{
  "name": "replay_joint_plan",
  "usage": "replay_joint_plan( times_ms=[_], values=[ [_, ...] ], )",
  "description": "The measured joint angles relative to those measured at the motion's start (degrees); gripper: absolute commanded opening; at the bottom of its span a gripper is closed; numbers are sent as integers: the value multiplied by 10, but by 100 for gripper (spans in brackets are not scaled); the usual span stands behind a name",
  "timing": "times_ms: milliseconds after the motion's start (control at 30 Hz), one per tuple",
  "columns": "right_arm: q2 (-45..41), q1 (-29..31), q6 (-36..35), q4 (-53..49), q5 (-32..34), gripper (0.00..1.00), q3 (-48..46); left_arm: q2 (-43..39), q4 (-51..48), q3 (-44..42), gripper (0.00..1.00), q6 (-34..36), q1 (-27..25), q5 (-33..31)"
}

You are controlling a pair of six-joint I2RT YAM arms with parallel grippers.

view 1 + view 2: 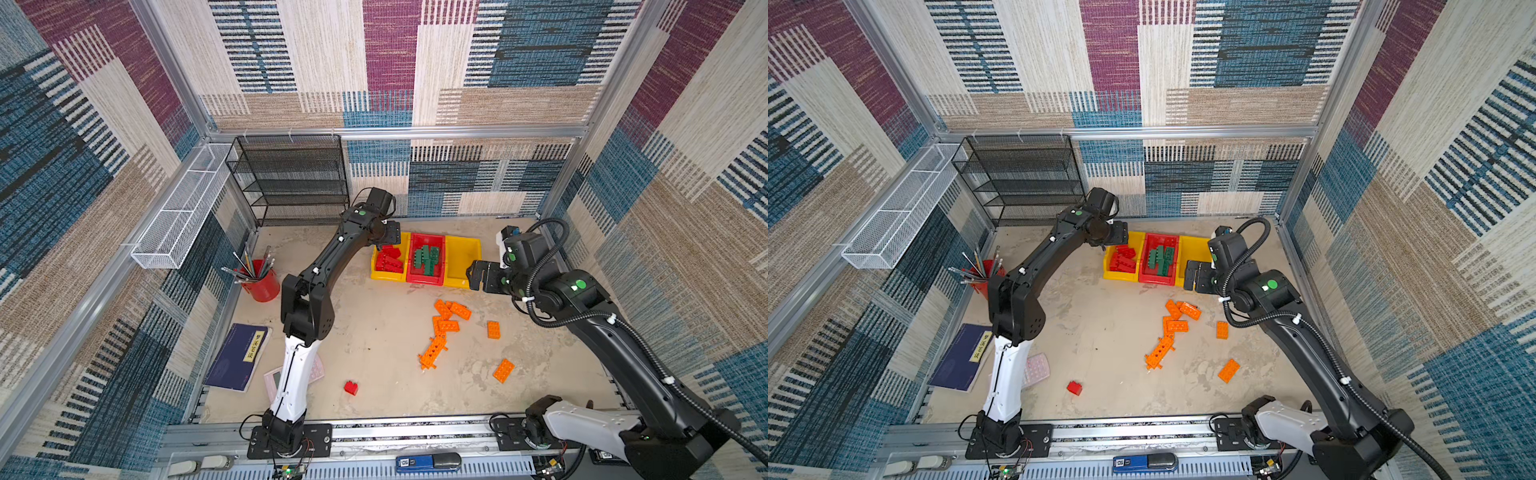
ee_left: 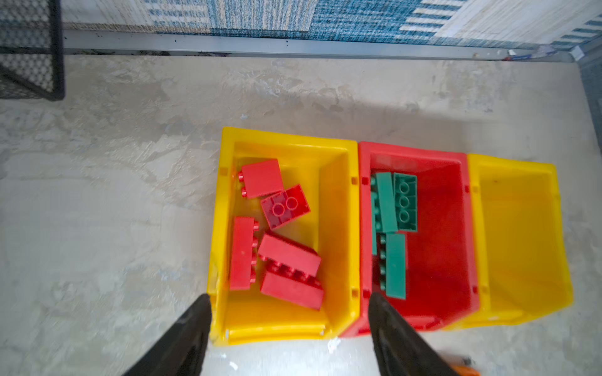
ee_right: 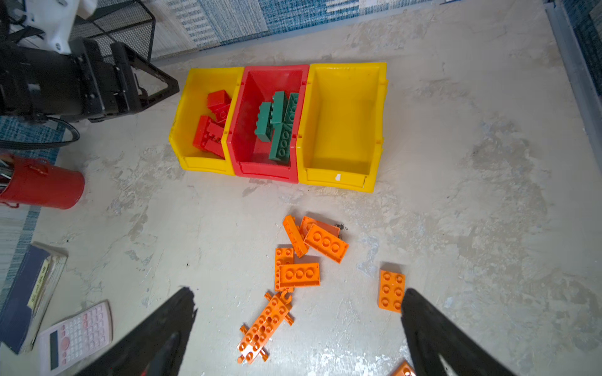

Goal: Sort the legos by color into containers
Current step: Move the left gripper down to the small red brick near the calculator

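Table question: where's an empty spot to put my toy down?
Bare table stretches from the left yellow bin to the lone red brick, left of the orange bricks. The right yellow bin is empty. It's crowded among the orange bricks and by the book.

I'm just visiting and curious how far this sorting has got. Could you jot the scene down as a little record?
Red bricks: in a yellow bin
Loose red brick: on the table
Green bricks: in the red bin
Other yellow bin: empty
Orange bricks: all loose on the table
Left pincer: open, holding nothing
Right pincer: open, holding nothing
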Motion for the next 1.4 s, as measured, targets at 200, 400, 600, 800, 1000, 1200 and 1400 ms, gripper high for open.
replay_joint_plan(
  times_ms=[200,400,600,800,1000,1200,1400],
  values=[
    [-84,0,-2,-17,-41,100,-58,-242,-1,-312,77,-52,-52,-66],
    [-123,1,-23,-31,-80,100,-105,-457,-82,-533,77,-217,-163,-128],
    [-122,1,-32,-32,-105,100,-105,-563,-188,-648,76,-442,-283,-138],
    [-113,1,-36,-32,-119,100,-99,-608,-195,-744,77,-622,-337,-119],
    [-103,1,-39,-33,-129,100,-92,-643,-103,-848,76,-734,-345,-88],
    [-109,1,-43,-48,-134,100,-87,-631,-27,-874,73,-788,-346,-78],
    [-113,1,-45,-56,-135,100,-84,-635,21,-911,68,-827,-346,-73]
  ],
)
